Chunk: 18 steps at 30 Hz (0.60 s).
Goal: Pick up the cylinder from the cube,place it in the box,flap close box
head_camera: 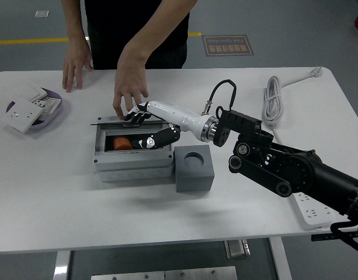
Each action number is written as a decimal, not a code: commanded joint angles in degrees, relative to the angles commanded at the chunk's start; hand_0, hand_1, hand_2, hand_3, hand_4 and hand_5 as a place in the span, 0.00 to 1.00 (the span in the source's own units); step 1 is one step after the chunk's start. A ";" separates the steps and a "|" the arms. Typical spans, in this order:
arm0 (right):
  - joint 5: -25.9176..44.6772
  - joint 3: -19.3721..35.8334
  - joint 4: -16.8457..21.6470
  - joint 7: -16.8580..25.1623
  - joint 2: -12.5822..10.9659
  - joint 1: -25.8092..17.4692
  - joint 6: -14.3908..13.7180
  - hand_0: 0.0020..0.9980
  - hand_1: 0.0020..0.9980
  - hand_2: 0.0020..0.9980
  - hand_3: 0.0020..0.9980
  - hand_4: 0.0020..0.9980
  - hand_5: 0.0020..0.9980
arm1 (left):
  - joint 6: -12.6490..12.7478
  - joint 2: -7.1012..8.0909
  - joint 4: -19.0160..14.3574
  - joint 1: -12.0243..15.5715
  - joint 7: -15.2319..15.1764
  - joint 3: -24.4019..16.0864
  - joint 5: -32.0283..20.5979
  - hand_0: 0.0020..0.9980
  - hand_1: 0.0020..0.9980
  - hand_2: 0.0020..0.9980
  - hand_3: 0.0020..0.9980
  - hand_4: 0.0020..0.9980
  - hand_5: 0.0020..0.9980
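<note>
The orange cylinder [122, 143] lies inside the open grey box [132, 158] at the table's middle. Right of the box stands the dark grey cube [194, 169], its round hole empty. The box's clear lid [109, 123] is tilted up on its rear hinge and shows nearly edge-on. My right hand [143, 129] reaches in from the right: its spread fingers [134, 119] lie against the lid's free edge, and the thumb [154, 140] hangs below over the box opening. It grips nothing. A person's hand [129, 93] touches the box's rear rim from the far side.
A purple bowl [54, 110] with white switch plates sits at the far left. A coiled white cable [274, 96] and a white power strip [310, 205] lie on the right. The person's other hand [77, 67] rests on the table's far edge.
</note>
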 joint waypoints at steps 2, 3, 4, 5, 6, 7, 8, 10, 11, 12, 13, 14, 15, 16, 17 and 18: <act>-0.09 -0.17 0.32 0.00 -0.11 -0.53 0.09 0.73 0.65 0.68 0.74 0.78 0.34 | 0.01 -0.07 0.00 0.06 -0.01 -0.07 0.03 0.61 0.59 0.60 0.59 0.66 0.20; -0.10 -0.24 0.46 -0.02 -0.16 -0.75 0.12 0.73 0.65 0.68 0.74 0.78 0.34 | 0.01 -0.10 0.00 0.09 -0.01 -0.10 0.03 0.61 0.59 0.60 0.59 0.66 0.20; -0.10 -0.31 0.64 -0.03 -0.23 -1.00 0.14 0.73 0.65 0.68 0.74 0.78 0.33 | 0.02 -0.14 0.00 0.12 -0.02 -0.12 0.03 0.61 0.59 0.60 0.59 0.66 0.20; -0.11 -0.33 0.78 -0.04 -0.29 -1.17 0.14 0.73 0.65 0.68 0.74 0.78 0.33 | 0.02 -0.16 0.00 0.14 -0.02 -0.14 0.04 0.61 0.59 0.60 0.59 0.66 0.20; -0.11 -0.34 0.93 -0.06 -0.35 -1.32 0.14 0.73 0.65 0.68 0.74 0.78 0.33 | 0.02 -0.18 0.00 0.15 -0.02 -0.15 0.04 0.61 0.59 0.60 0.59 0.66 0.20; -0.12 -0.30 1.09 -0.06 -0.42 -1.44 0.13 0.73 0.65 0.68 0.74 0.78 0.33 | 0.02 -0.19 0.00 0.17 -0.01 -0.18 0.06 0.61 0.59 0.60 0.59 0.66 0.20; -0.13 -0.25 1.24 -0.07 -0.49 -1.54 0.12 0.73 0.65 0.68 0.74 0.78 0.33 | 0.03 -0.19 0.00 0.18 -0.01 -0.21 0.08 0.61 0.59 0.60 0.59 0.66 0.20; -0.40 0.31 1.28 -0.07 -0.60 -1.64 0.18 0.72 0.65 0.68 0.74 0.78 0.33 | 0.04 -0.18 0.00 0.18 -0.01 -0.30 0.13 0.61 0.59 0.60 0.59 0.66 0.21; -0.52 0.76 1.25 -0.07 -0.68 -1.69 0.18 0.72 0.65 0.68 0.74 0.78 0.33 | 0.04 -0.17 0.00 0.17 0.00 -0.33 0.15 0.61 0.59 0.60 0.59 0.66 0.21; -0.62 1.14 1.22 -0.07 -0.74 -1.73 0.19 0.72 0.65 0.68 0.74 0.78 0.33 | 0.05 -0.16 0.00 0.17 0.00 -0.36 0.17 0.61 0.59 0.60 0.59 0.66 0.21; -0.81 1.80 1.20 -0.07 -0.88 -1.80 0.21 0.72 0.65 0.68 0.74 0.78 0.33 | 0.04 -0.15 0.00 0.18 0.03 -0.42 0.21 0.61 0.59 0.60 0.59 0.66 0.21; -0.97 2.38 1.21 -0.08 -1.02 -1.86 0.22 0.72 0.65 0.68 0.74 0.78 0.33 | 0.05 -0.14 0.00 0.19 0.07 -0.53 0.28 0.61 0.59 0.60 0.59 0.66 0.21; -1.22 3.10 1.25 -0.10 -1.23 -1.96 0.23 0.72 0.65 0.68 0.74 0.78 0.33 | 0.05 -0.14 0.00 0.22 0.12 -0.68 0.38 0.61 0.59 0.60 0.59 0.66 0.21; -1.68 4.00 1.35 -0.15 -1.51 -2.10 0.20 0.73 0.65 0.68 0.74 0.77 0.33 | 0.04 -0.13 0.00 0.26 0.19 -0.85 0.52 0.61 0.59 0.60 0.59 0.66 0.21; -2.15 4.94 1.49 -0.21 -1.85 -2.28 0.17 0.73 0.65 0.68 0.74 0.77 0.33 | 0.04 -0.12 0.00 0.31 0.27 -1.02 0.66 0.61 0.59 0.60 0.59 0.66 0.21; -2.54 5.92 1.67 -0.27 -2.20 -2.50 0.16 0.73 0.65 0.68 0.74 0.77 0.33 | 0.04 -0.11 0.00 0.35 0.35 -1.20 0.78 0.61 0.59 0.60 0.59 0.66 0.21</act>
